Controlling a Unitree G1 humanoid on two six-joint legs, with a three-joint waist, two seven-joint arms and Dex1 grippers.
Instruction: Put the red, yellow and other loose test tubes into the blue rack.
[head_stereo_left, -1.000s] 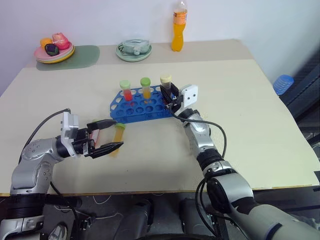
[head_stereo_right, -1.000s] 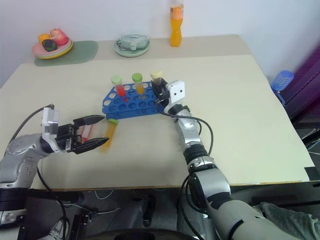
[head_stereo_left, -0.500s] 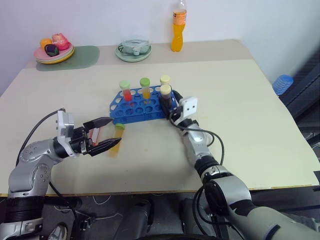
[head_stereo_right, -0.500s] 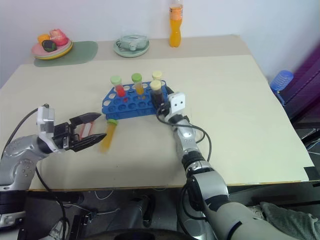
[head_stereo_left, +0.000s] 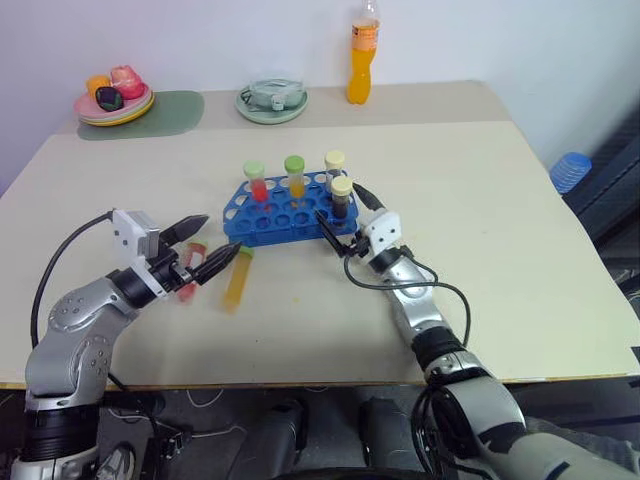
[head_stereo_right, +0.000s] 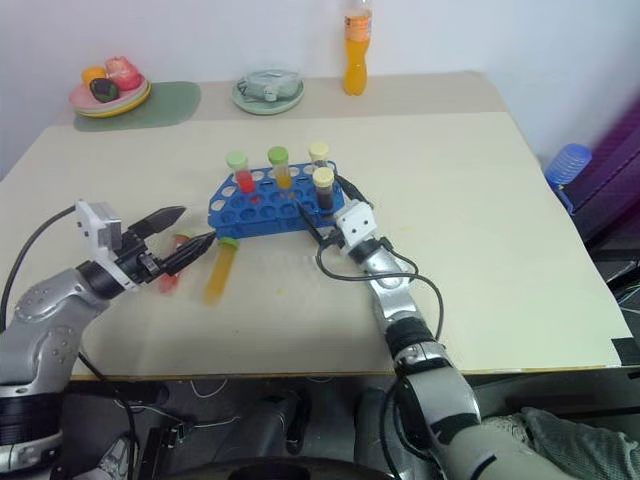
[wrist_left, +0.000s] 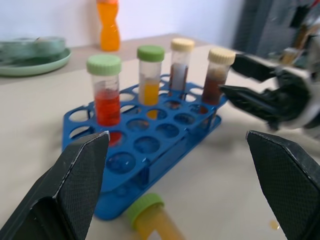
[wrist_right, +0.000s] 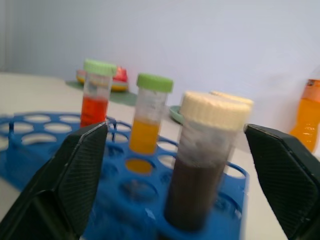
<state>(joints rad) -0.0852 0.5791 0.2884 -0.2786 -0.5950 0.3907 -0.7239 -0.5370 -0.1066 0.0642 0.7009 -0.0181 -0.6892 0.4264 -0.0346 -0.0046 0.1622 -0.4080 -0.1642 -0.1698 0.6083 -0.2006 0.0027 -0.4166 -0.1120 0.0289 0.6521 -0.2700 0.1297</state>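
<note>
- The blue rack (head_stereo_left: 285, 206) sits mid-table on the cream table (head_stereo_left: 500, 230), and you have four capped tubes standing upright in it.
- Along its far row stand a red-liquid tube (head_stereo_left: 255, 180) with a green cap, a yellow-liquid tube (head_stereo_left: 294, 176) with a green cap, and a dark tube with a cream cap (head_stereo_left: 335, 168).
- A second dark brown tube (head_stereo_left: 341, 197) with a cream cap stands at the rack's right end, one row nearer to you.
- Your right gripper (head_stereo_left: 340, 218) is just beside that end of the rack, fingers spread wide on either side of the brown tube and off it; it holds nothing.
- In the right wrist view the brown tube stands between the two finger pads (wrist_right: 65, 185) with clear gaps on both sides.
- Your left gripper (head_stereo_left: 208, 246) hovers left of the rack, fingers spread wide and empty.
- Two loose tubes lie on the table in front of the rack's left end: a yellow one with a green cap (head_stereo_left: 237, 279), its cap towards the rack, and a red one (head_stereo_left: 190, 270) partly hidden under the left fingers.
- At the far edge of the table you have an orange drink bottle (head_stereo_left: 361, 52), a pale green dish (head_stereo_left: 271, 99), and a plate of toy food (head_stereo_left: 112, 97) on a green mat.
</note>
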